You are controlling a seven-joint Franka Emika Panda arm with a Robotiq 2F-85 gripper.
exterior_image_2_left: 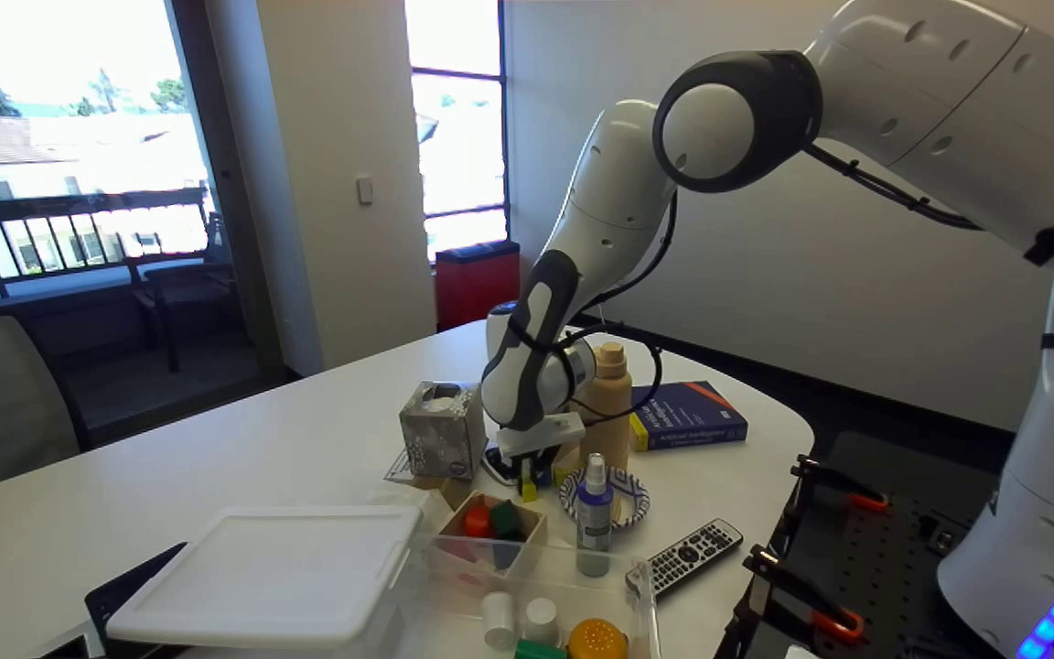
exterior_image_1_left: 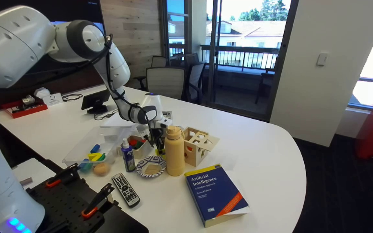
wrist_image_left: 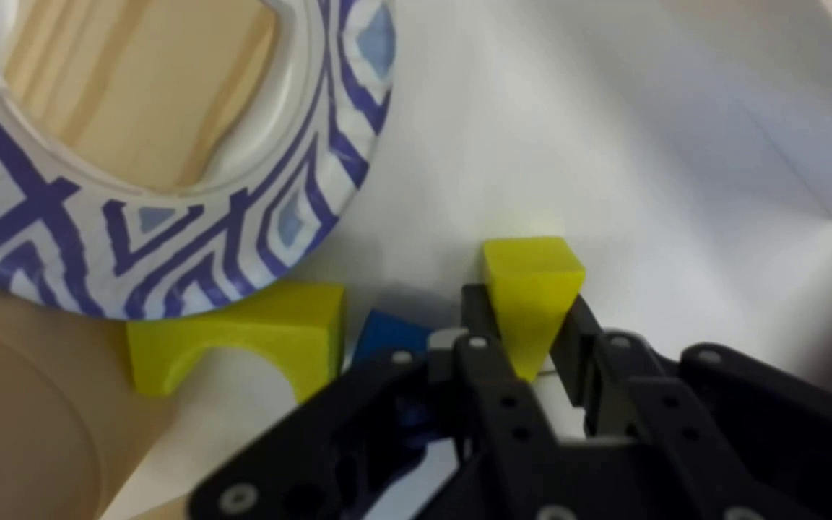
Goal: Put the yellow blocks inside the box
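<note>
Evidently, 1 yellow block (wrist_image_left: 534, 289) is held by the claw (wrist_image_left: 528, 326), whose black fingers (wrist_image_left: 576, 347) are pressed against opposite sides of it in the wrist view. Whether the table (exterior_image_1_left: 254, 161) is touched by the block cannot be told. A 2nd yellow block (wrist_image_left: 261, 316), arch-shaped, is placed near the claw, partly hidden by the rim of a blue-and-white plate (wrist_image_left: 304, 209), in which a flat piece of wood (wrist_image_left: 141, 87) is laid. Between that 2nd block and the held block, a blue block (wrist_image_left: 391, 335) is glimpsed, mostly covered by the claw. Just beside the arch, a tan bottle (exterior_image_1_left: 175, 155) is stood upright. In an exterior view, a wooden box (exterior_image_1_left: 191, 158) with cut-out shapes is seen partly behind the bottle, its lid (exterior_image_1_left: 210, 143) set askew. A red block (exterior_image_2_left: 478, 522) and a green block (exterior_image_2_left: 506, 519) are contained in a small open box (exterior_image_1_left: 143, 151), near the claw. The held block is positioned outside these 2 boxes. A yellow piece (exterior_image_1_left: 95, 157) is seen in a clear tub (exterior_image_1_left: 83, 145); by the plate, a spray bottle (exterior_image_1_left: 128, 158) is stood, and a remote (exterior_image_1_left: 126, 190) is laid near.
</note>
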